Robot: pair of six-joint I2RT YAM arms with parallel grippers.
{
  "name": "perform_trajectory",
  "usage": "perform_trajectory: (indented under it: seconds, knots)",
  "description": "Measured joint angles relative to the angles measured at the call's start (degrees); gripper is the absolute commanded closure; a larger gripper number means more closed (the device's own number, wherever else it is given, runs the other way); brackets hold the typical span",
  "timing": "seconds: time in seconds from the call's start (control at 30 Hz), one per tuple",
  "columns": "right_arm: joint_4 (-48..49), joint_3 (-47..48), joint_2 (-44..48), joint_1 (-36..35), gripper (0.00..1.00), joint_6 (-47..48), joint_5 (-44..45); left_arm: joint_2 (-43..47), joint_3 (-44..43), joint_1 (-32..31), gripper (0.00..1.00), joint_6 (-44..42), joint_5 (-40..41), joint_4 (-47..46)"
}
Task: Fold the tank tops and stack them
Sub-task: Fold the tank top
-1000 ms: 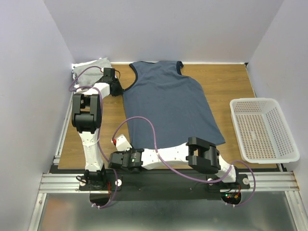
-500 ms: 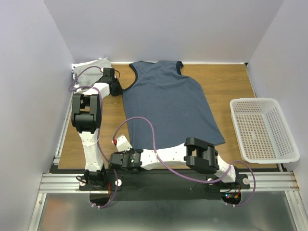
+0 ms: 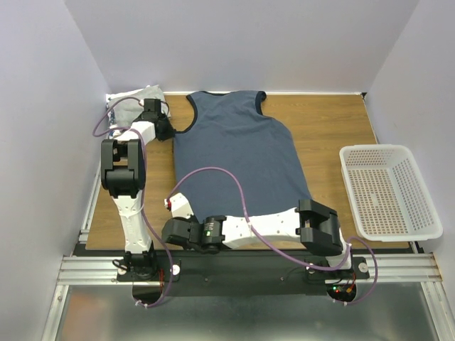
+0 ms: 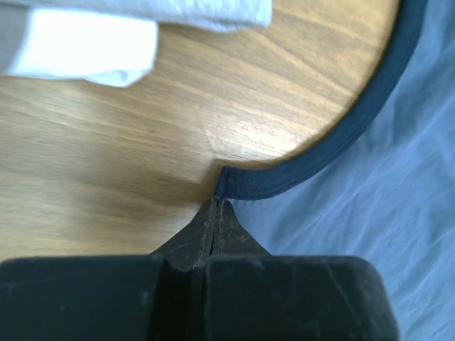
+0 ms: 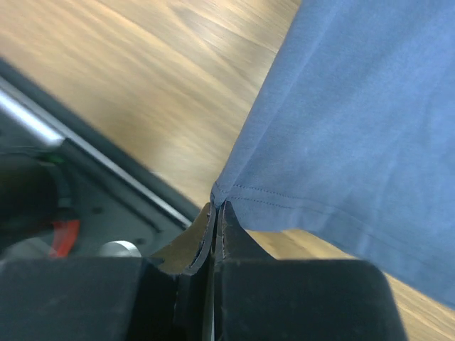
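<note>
Plain pale walls close in a wood-grain table on three sides, with aluminium rails along its near edge and perhaps sheet metal below.

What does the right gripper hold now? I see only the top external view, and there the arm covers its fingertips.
Observer: The right wrist view shows the right gripper shut on the hem corner of the slate-blue tank top.
Operator: And the left one, is it on the cloth or only beside it?
Observer: On it. In the left wrist view the left gripper is shut on the dark trim, where the trim ends at a corner.
</note>
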State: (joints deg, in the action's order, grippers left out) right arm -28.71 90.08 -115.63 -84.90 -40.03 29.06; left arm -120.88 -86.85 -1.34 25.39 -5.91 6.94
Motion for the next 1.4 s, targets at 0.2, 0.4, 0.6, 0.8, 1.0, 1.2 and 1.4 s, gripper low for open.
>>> perform_trajectory:
  seconds: [0.2, 0.4, 0.6, 0.8, 1.0, 1.2, 1.4]
  knots:
    - [3.98, 0.0, 0.76, -0.35, 1.0, 0.44, -4.11, 4.11, 0.87, 0.83, 1.0, 0.35, 1.01, 0.13]
    - [6.8, 0.28, 0.83, -0.35, 1.0, 0.79, -7.28, 9.16, 2.14, 2.21, 1.0, 1.07, 2.95, -0.04]
    - [8.72, -2.58, 4.02, -0.2, 1.0, -0.28, -8.09, 9.4, 2.14, 1.97, 1.0, 1.73, 3.15, -0.44]
    - [11.23, -10.91, 11.19, 1.2, 0.99, -2.49, -9.77, 6.93, 2.14, -0.44, 1.0, 2.69, 3.17, -1.4]
    - [14.56, -21.75, 18.78, 3.45, 0.99, -5.29, -11.67, 3.67, 2.08, -3.96, 1.0, 3.91, 3.45, -2.03]
    - [17.0, -29.99, 21.9, 4.76, 0.99, -8.09, -12.81, 2.36, 0.61, -6.16, 1.0, 4.55, 4.83, -2.49]
    - [18.62, -34.58, 23.8, 5.03, 1.0, -10.19, -12.81, 0.76, -0.46, -8.33, 1.0, 4.66, 6.08, -2.64]
